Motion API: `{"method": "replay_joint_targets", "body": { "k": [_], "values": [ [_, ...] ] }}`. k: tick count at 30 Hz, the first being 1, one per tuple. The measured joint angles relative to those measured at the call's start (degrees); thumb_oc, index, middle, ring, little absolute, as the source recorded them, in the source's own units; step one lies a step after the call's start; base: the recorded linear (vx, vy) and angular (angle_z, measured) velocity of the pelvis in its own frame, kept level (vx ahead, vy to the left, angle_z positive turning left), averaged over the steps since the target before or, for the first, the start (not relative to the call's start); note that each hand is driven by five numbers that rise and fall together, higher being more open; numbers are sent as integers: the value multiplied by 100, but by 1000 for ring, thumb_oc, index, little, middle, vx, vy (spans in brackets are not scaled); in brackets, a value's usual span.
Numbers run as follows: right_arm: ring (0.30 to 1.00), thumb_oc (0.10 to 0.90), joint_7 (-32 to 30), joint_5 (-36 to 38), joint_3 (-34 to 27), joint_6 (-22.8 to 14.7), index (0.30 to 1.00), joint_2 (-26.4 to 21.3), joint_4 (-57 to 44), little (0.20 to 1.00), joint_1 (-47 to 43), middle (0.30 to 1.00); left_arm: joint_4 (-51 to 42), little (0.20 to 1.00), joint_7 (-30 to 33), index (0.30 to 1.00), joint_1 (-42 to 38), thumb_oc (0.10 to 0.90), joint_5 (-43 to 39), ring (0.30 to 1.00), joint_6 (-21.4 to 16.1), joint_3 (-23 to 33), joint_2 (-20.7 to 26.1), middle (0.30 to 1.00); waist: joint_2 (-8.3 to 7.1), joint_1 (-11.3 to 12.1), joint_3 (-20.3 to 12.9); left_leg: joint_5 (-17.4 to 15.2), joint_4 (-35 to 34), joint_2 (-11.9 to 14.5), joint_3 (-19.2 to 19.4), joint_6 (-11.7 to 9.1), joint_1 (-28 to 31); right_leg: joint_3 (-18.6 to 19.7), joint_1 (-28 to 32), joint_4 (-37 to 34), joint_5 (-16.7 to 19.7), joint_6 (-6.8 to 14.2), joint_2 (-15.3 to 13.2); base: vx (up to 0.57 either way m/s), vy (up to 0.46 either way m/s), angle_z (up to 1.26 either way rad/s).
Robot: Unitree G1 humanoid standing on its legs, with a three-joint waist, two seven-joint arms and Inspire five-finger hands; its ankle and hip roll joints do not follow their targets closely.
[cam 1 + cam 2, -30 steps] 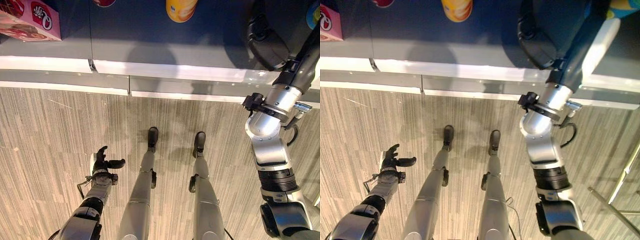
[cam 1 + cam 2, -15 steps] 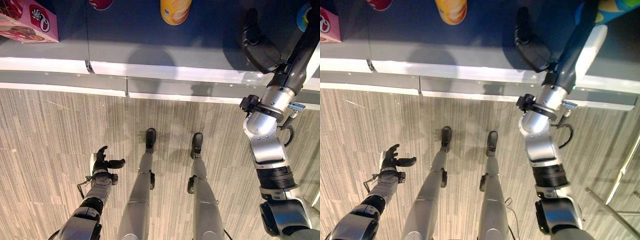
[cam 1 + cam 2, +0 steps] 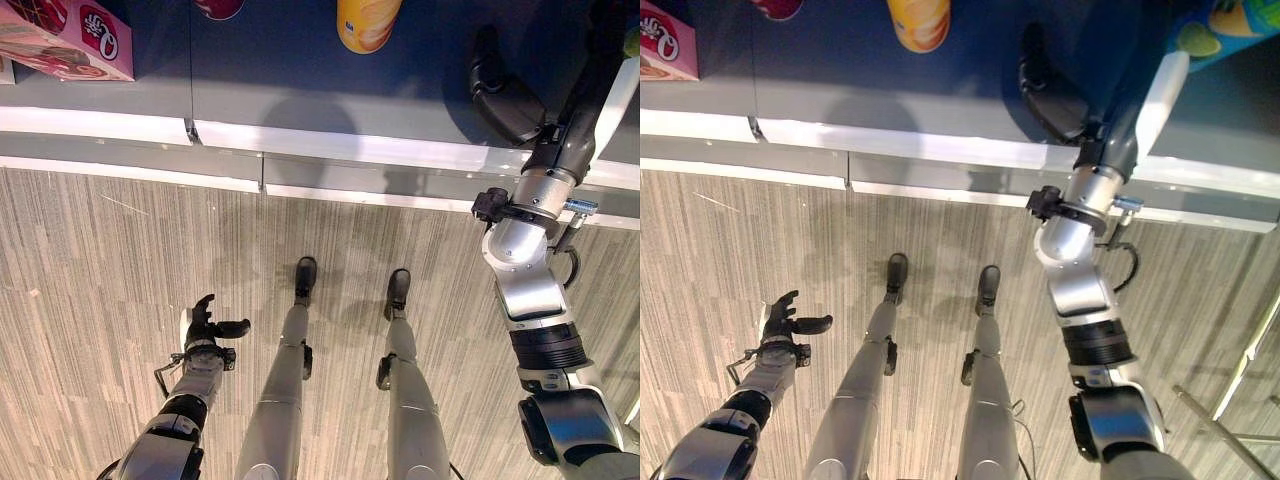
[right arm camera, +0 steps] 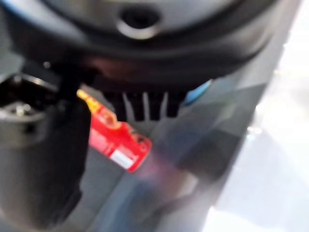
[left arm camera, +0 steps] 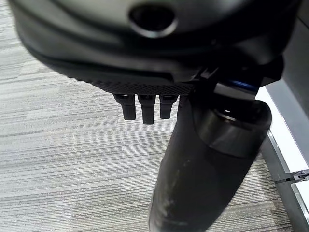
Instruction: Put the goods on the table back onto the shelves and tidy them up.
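Nearest you, your left hand [image 3: 208,325] hangs low over the grey striped floor [image 3: 90,280], fingers loosely spread, empty. Farther off, your right hand [image 3: 505,95] reaches over the dark grey shelf [image 3: 300,90], fingers straight. Beyond stand a yellow cylindrical can [image 3: 368,22], a pink carton [image 3: 70,38] and a red can [image 4: 118,142].

A dark shelf [image 3: 300,70] with a pale front edge runs across the far side. On it stand a pink box [image 3: 65,35] far left, a red item [image 3: 220,7], and a yellow-orange canister [image 3: 367,22].
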Motion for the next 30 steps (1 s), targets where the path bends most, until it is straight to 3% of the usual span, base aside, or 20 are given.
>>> {"method": "replay_joint_targets", "body": {
  "k": [30],
  "values": [
    [900,800,-1,296,114,63,900,-102,1047,900,-599,900,9,900,-21,900,23,800,-65,900,15,-3,1,900,0,81,0,33,-90,36,-72,-36,304,-78,293,-2,-24,-33,35,1,-1,0]
  ]
}}
